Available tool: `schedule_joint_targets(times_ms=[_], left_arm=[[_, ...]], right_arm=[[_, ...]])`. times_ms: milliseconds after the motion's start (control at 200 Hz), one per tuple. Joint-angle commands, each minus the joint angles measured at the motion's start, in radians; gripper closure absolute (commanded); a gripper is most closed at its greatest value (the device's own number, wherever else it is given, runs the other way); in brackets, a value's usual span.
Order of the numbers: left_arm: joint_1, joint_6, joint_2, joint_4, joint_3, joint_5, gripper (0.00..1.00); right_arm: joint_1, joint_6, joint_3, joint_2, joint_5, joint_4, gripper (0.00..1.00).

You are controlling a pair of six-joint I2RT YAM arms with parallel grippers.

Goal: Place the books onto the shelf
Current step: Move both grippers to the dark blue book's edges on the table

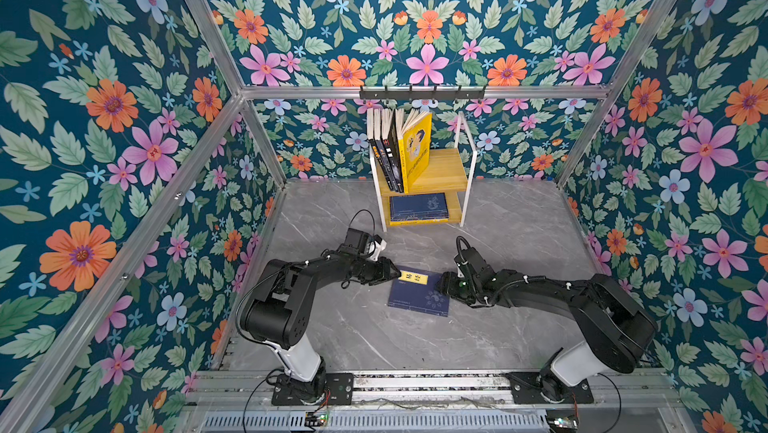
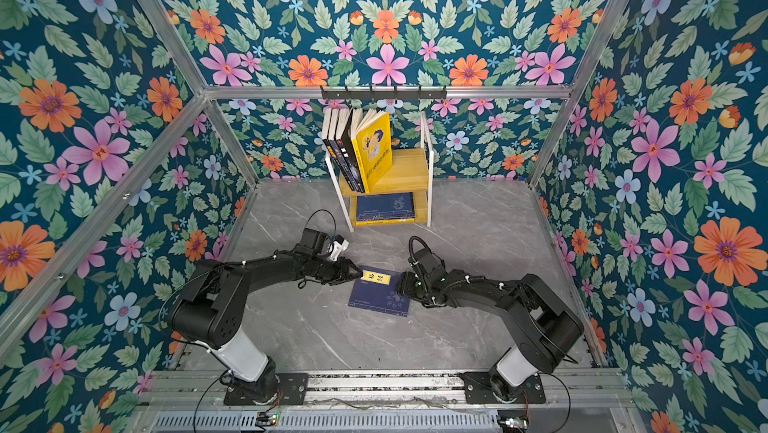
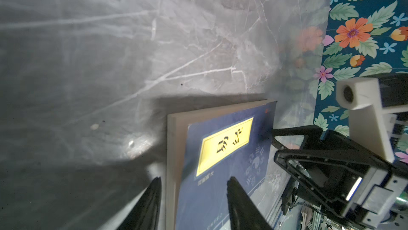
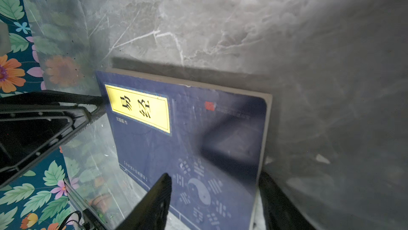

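- The only book we can see off the shelf (image 1: 446, 169) is the navy book (image 1: 417, 296). It's lying flat and cover up on the worktop (image 1: 519, 244), between the two arms and well clear of the shelf.
- The left claw (image 1: 398, 274) is at the corner by the yellow label (image 4: 139, 108). It's spread, with one finger over the cover and the other out past the page edge, so it isn't pinching anything.
- The right claw (image 1: 444, 281) is on the opposite edge, also spread and straddling it.
- Our guess on handling: it's a thick paperback, so not light or floppy, and the cover looks slick. It sits flush on the worktop, so there's nothing to get under.
- We'd pinch the whole page block at an edge. Grab only the cover and it'll fan open.
- The top tier holds a row of upright books (image 1: 395, 148) with bare board beside them.
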Motion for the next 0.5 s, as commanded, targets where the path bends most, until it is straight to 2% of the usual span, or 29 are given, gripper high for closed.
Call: schedule_joint_targets(times_ms=[0,60,220,445,495], left_arm=[[-0.003,-0.01,-0.001,0.026,-0.001,0.04,0.51],[-0.006,-0.006,0.013,0.018,0.007,0.043,0.52],[-0.006,-0.031,0.003,-0.013,0.036,0.05,0.64],[-0.006,-0.038,-0.052,-0.033,0.046,0.053,1.0],[-0.006,-0.037,-0.066,-0.022,0.037,0.06,1.0]], right_arm=[[0.002,0.022,0.009,0.018,-0.013,0.042,0.37],[0.002,0.016,0.02,0.035,-0.019,0.041,0.38],[0.002,0.012,0.031,0.042,-0.014,0.031,0.38],[0.002,-0.037,0.053,0.019,0.022,-0.043,0.38],[0.002,-0.065,0.056,-0.003,0.034,-0.062,0.38]])
